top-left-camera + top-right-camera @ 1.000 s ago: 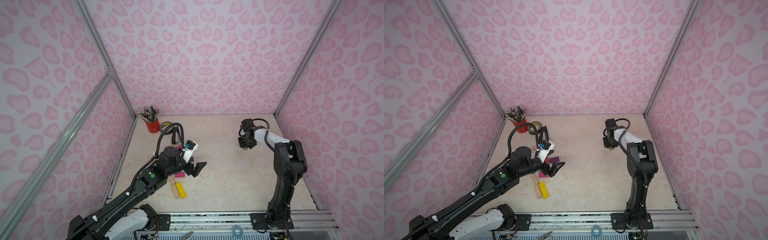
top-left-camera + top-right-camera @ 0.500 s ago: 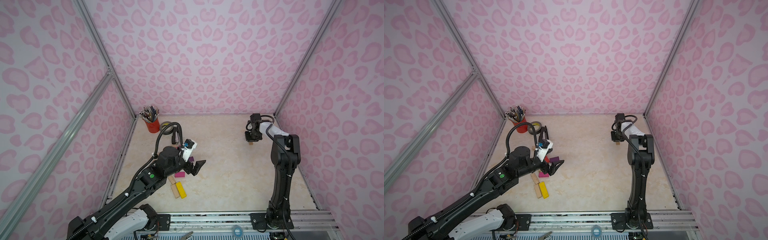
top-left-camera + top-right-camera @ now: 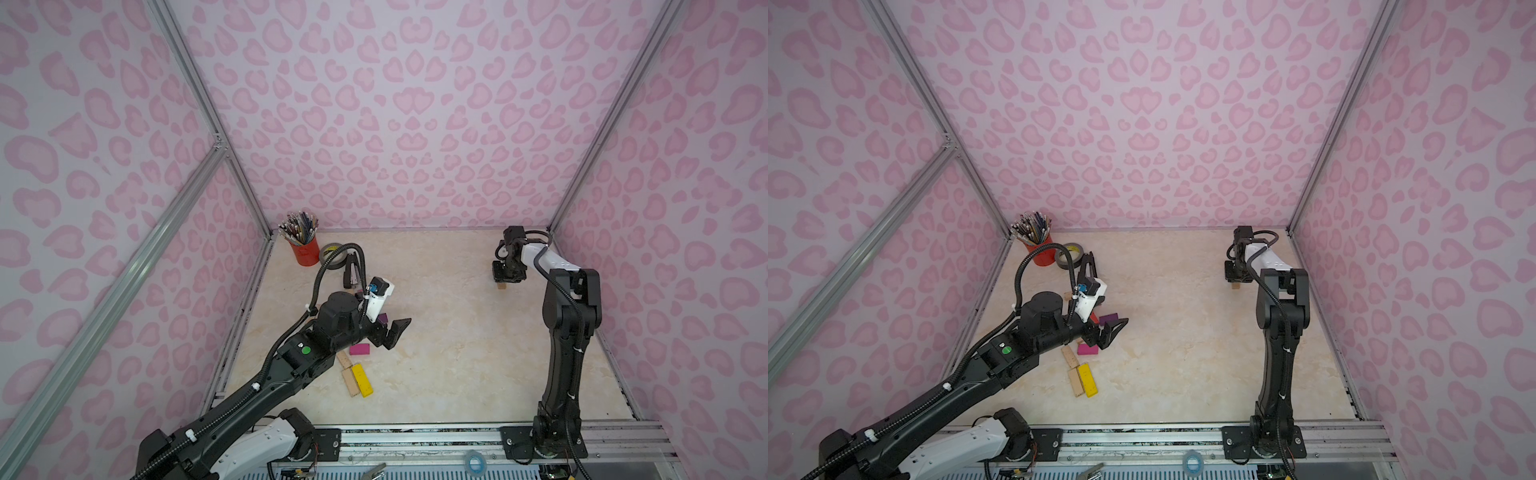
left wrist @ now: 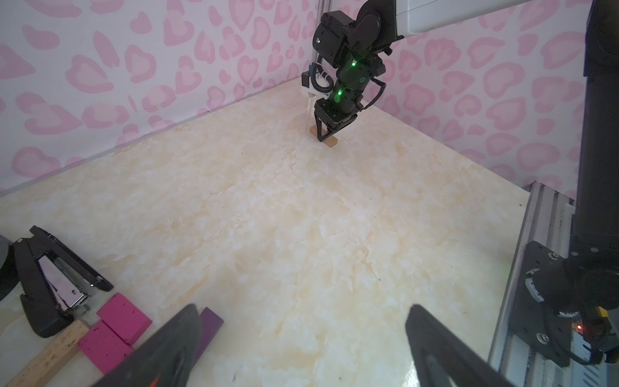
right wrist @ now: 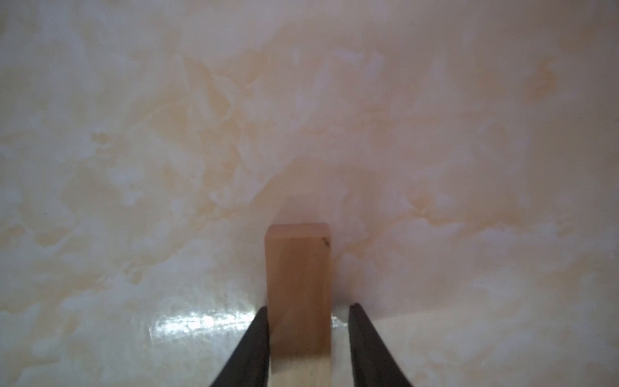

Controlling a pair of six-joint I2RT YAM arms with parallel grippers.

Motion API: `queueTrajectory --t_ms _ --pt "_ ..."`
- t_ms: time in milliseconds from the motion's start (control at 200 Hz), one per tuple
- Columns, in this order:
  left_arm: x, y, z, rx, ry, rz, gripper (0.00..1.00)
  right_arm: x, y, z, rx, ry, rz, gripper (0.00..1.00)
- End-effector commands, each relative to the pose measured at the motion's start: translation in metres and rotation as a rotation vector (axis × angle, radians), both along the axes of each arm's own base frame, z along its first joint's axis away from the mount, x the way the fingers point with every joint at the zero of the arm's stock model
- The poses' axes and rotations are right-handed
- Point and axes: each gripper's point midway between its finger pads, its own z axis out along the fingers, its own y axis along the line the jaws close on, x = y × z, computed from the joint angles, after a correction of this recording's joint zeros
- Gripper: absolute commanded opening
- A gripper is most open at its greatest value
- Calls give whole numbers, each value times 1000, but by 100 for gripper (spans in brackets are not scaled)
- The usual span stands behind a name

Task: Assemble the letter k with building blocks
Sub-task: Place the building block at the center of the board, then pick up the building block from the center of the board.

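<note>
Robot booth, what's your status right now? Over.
Left claw open, empty, over the loose blocks. Right claw loosely straddling a wooden block on the table. Nothing in the way.

Both top views look down from high up on the whole table (image 3: 457, 353). The left wrist view looks low across it to the far-off wooden block (image 4: 330, 142). The right wrist view sits just above that block.

A light wooden block (image 5: 298, 288) sits between two dark jaws, its long sides running away from the camera. One jaw touches a long side of the block; the other stands just off the opposite side, a thin gap showing. Underneath is a glossy cream marbled desk (image 5: 167, 134) with a bright glare patch near the jaws.
</note>
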Motion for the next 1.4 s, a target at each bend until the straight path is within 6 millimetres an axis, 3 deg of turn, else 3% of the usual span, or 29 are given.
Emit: queueTrajectory --t_ms 0,135,275,455,530,646,736,821,956,1046,1211,1396 --pt "6 1 3 -6 -12 27 97 -18 4 -11 15 76 8 43" --pt "20 12 -1 0 10 144 95 -16 6 15 27 24 1 47" --pt "45 44 -6 -16 62 328 93 -21 12 63 58 -77 -11 58" --pt "82 119 -26 -73 200 666 91 -47 35 126 173 -241 -45 81" --pt "93 155 -44 -95 280 812 90 -65 55 147 234 -291 -35 91" --pt "102 202 -74 -118 428 972 83 -94 95 172 323 -333 24 94" --pt "104 235 -100 -128 552 1097 75 -122 134 181 365 -342 102 93" --pt "103 253 -121 -117 629 1171 69 -147 166 182 388 -330 163 93" --pt "102 270 -135 -45 628 1241 57 -177 202 174 411 -287 223 92" --pt "104 270 -141 11 620 1241 53 -189 219 166 409 -260 256 92" --pt "102 247 -159 112 652 1204 51 -196 231 160 402 -239 276 92" --pt "98 221 -181 150 699 1169 49 -197 229 159 386 -242 271 93"
